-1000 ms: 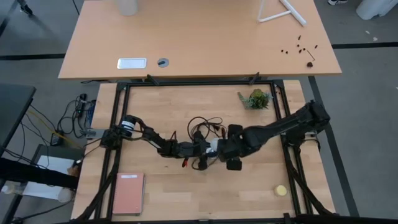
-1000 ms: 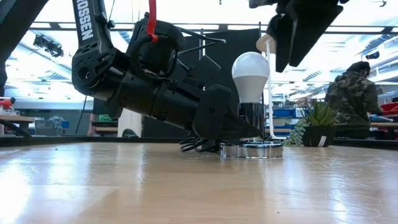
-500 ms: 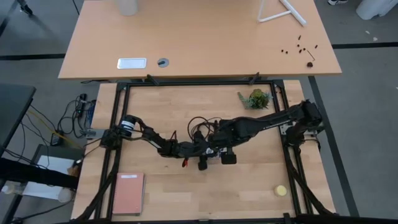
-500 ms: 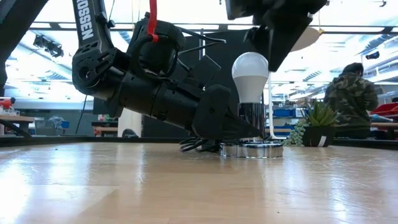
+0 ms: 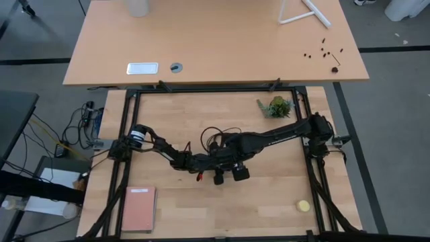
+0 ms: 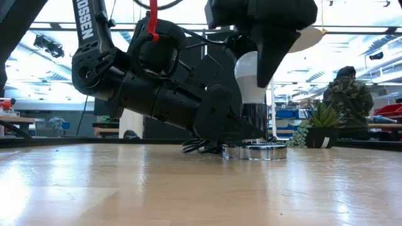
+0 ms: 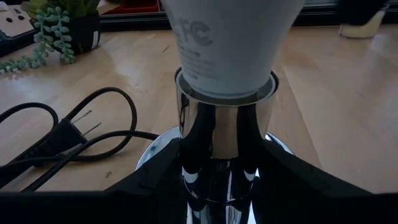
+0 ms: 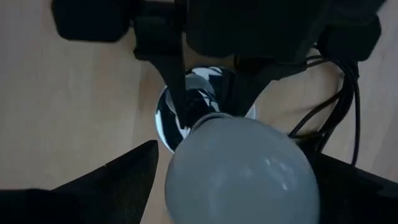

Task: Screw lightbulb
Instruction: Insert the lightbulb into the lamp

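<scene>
Lightbulb [image 8: 242, 168] sits right under my right gripper [image 8: 233, 186], between its widely spread fingers, which hold nothing. I judge it light, smooth and fragile, so I want a gentle hold around its widest part. Just below it, my left gripper [image 7: 227, 186] is clamped on the chrome socket [image 7: 226, 155], bracing it on the table [image 6: 125, 188]. Beyond lie the black cord [image 7: 68, 134] and a plant [image 7: 65, 28].

Both arms crowd the lightbulb [image 6: 250, 75]; cord [image 7: 74, 134] just beside
</scene>
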Robot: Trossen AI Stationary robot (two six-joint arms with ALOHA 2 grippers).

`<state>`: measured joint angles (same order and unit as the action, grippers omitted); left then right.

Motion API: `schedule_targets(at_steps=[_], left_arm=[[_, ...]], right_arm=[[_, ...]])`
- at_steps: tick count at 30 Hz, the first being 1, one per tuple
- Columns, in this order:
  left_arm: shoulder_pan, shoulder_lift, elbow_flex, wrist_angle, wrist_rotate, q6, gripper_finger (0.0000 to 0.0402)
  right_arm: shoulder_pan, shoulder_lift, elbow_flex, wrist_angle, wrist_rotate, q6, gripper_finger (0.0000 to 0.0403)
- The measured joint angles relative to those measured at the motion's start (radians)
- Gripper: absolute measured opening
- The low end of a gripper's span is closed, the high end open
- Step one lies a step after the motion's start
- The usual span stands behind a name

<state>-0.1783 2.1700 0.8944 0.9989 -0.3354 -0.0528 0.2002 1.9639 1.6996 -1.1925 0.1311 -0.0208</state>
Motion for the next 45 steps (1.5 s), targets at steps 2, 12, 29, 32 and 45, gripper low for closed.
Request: schedule_targets(at_steps=[2, 12, 29, 32, 45], left_arm=[[0.000, 0.000, 0.000, 0.000, 0.000, 0.000, 0.0195], [0.000, 0.000, 0.000, -0.002, 0.000, 0.000, 0.0195], [0.001, 0.000, 0.000, -0.003, 0.000, -0.001, 0.0195], [0.001, 0.000, 0.000, -0.003, 0.000, -0.002, 0.0195], [0.000, 0.000, -0.001, -0.003, -0.002, -0.011, 0.0195]], right_arm=[[-0.005, 0.017, 0.014, -0.005, 0.003, -0.028, 0.0348], [-0.021, 0.031, 0.019, -0.006, 0.006, -0.054, 0.0344], [-0.038, 0.031, 0.019, 0.014, -0.016, -0.047, 0.0262], [-0.044, 0.031, 0.019, 0.014, -0.019, 0.025, 0.0270], [-0.050, 0.031, 0.017, 0.018, -0.010, 0.593, 0.0270]])
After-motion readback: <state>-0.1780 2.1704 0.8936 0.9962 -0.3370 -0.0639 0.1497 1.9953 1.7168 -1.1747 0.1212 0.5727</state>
